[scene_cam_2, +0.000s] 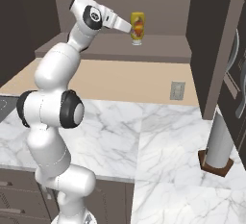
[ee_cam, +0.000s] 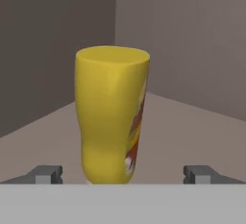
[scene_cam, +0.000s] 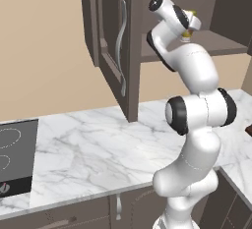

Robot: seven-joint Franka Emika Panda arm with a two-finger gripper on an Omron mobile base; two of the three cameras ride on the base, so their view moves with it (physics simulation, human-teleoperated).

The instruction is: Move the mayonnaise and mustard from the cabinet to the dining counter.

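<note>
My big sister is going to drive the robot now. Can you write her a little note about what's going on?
Gripper: open, holding nothing, reaching into the open cabinet.
Mustard: standing upright on the cabinet shelf, right in front of the gripper, lined up between the two fingertips but not gripped.
Done: arm brought up to the mustard.
Left: close on the mustard, carry it to the dining counter, then fetch the mayonnaise the same way.

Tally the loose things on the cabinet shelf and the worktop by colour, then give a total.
Yellow: 1, the mustard bottle on the cabinet shelf.
Grey: 1, the tall cylinder on its brown base on the worktop.
Total: 2
</note>
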